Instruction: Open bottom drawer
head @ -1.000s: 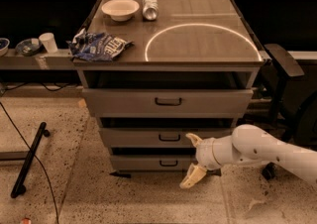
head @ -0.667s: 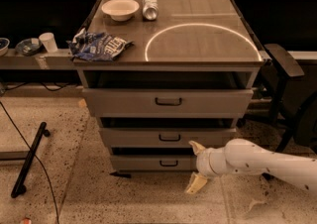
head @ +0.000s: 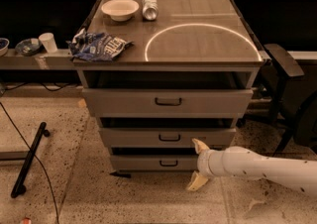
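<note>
Hand (head: 198,163) beside grey bottom drawer (head: 143,162).

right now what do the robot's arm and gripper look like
The arm is a smooth, rounded white tube with small dark dots along it; no cables show. It ends in a white collar carrying the gripper, whose two fingers are cream, tapered and pointed, and spread open. The gripper sits by the right end of the bottom drawer.
</note>
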{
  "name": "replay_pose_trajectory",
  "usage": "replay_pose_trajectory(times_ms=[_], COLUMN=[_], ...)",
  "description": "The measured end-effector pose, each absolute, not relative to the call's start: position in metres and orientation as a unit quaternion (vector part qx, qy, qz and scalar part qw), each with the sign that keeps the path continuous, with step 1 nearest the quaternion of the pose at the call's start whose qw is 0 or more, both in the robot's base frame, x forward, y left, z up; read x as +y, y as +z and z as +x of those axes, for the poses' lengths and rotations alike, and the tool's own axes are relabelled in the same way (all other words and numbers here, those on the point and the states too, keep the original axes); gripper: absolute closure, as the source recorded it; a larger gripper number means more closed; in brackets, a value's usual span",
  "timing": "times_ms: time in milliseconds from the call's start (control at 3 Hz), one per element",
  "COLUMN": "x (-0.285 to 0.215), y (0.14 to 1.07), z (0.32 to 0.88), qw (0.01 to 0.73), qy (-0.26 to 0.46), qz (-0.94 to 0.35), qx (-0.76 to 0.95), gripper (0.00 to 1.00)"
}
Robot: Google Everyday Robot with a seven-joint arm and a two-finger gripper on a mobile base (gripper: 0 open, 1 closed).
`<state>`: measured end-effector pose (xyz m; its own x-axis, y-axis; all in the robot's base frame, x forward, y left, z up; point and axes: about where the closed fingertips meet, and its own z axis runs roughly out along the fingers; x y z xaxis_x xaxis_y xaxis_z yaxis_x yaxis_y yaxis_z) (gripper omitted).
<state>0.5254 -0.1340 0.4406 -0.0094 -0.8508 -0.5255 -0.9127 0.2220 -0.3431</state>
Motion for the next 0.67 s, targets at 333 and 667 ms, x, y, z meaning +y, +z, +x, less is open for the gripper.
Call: replay_pose_trajectory(times_ms=[333,667], x=[-0.138,-0.147], y=[0.434,0.411], z=[0.523,0.522], qw=[0.333,0.354], qy=[0.073,0.121], qz=[-0.624,-0.625], qx=[0.703,0.685], gripper=[0.0,0.0])
